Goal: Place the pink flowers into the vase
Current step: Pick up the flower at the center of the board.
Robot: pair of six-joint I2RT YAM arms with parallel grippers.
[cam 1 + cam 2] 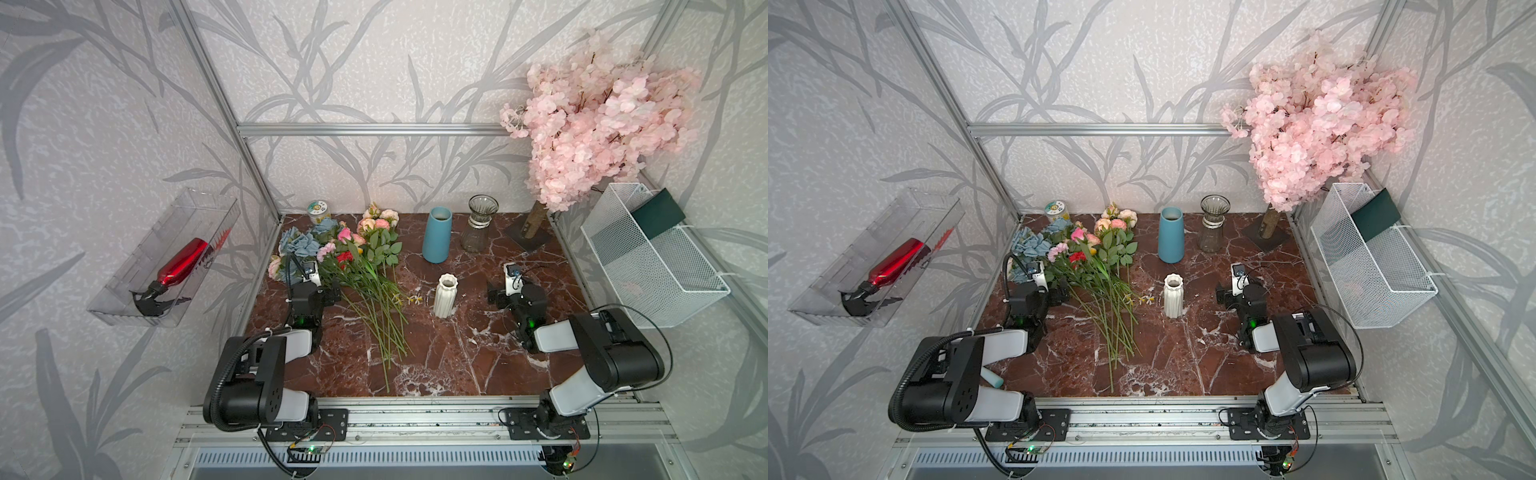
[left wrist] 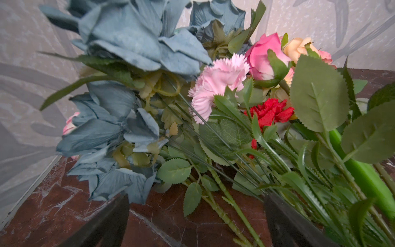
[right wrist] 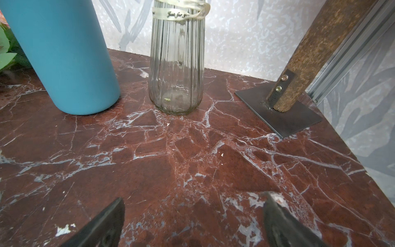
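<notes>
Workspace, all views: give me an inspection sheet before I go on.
Surface: marble tabletop, yellow bits beside the white vase.
Job's things: pink flowers lie flat at back left, none in a vase; white vase, blue vase and glass vase upright, the glass one empty.
Clutter: hydrangeas, red flower, jar, all back left.
Grippers: left gripper open at the flower stems, holding nothing; right gripper open over bare tabletop, facing the glass vase.
Cables: hose on left arm, cable looped at right arm; no snag seen.
Surroundings: blossom tree back right, basket on right wall, spray bottle in tray on left wall.
</notes>
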